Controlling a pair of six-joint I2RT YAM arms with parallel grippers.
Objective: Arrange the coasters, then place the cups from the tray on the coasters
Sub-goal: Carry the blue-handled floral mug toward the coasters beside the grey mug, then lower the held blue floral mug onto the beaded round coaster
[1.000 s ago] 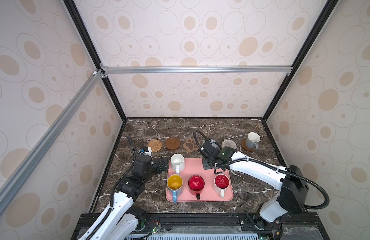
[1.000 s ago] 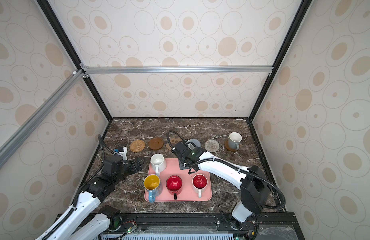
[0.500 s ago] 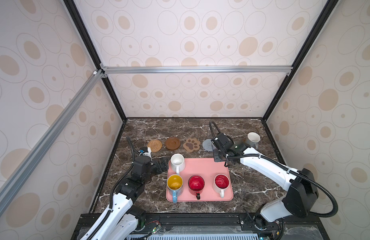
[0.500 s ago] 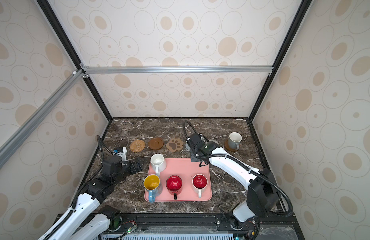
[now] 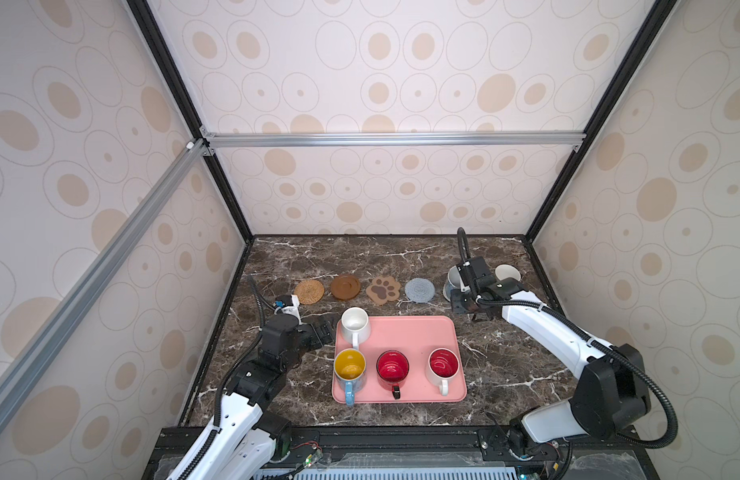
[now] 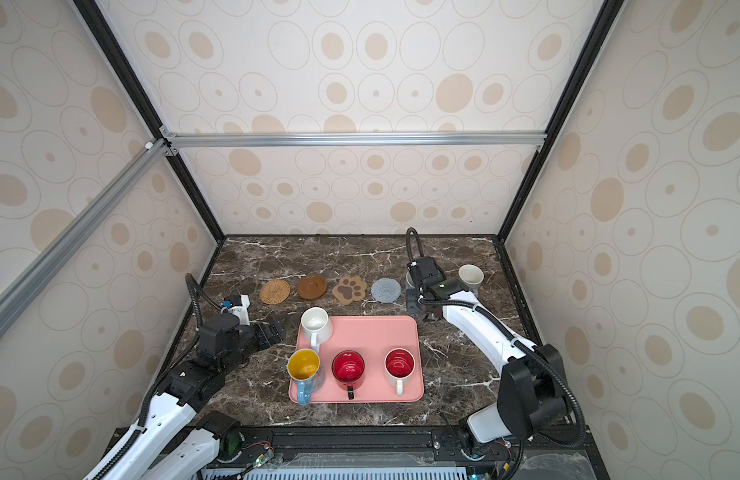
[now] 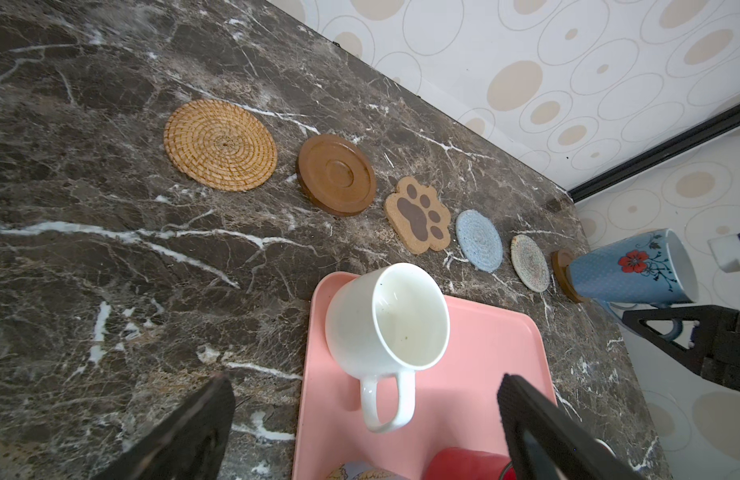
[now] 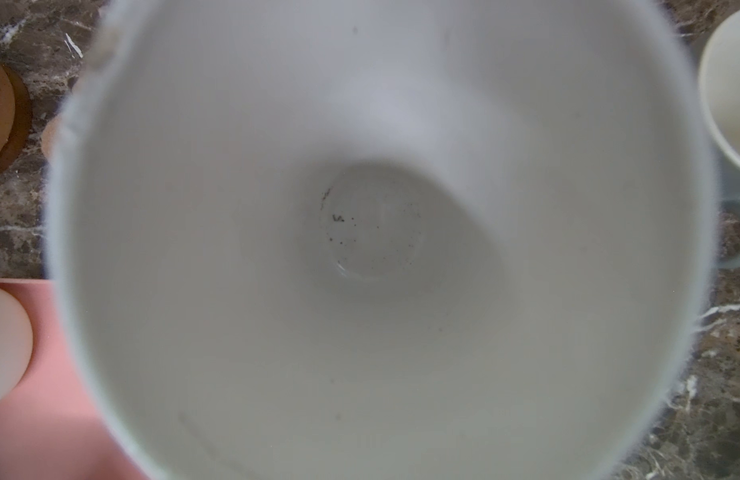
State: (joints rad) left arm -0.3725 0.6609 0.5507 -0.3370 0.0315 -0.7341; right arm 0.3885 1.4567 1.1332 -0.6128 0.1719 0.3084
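The light blue cup (image 7: 609,274) has moved right, beside the grey-white cup (image 5: 507,273).

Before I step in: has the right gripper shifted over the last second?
Yes. The right gripper, shut on the light blue cup, has travelled rightward in the top views, from beside the paw coaster to past the blue-grey coaster.

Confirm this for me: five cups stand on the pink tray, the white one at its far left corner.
Wrong count: both top views show four cups on the pink tray, not five. The white cup is at its far left corner.
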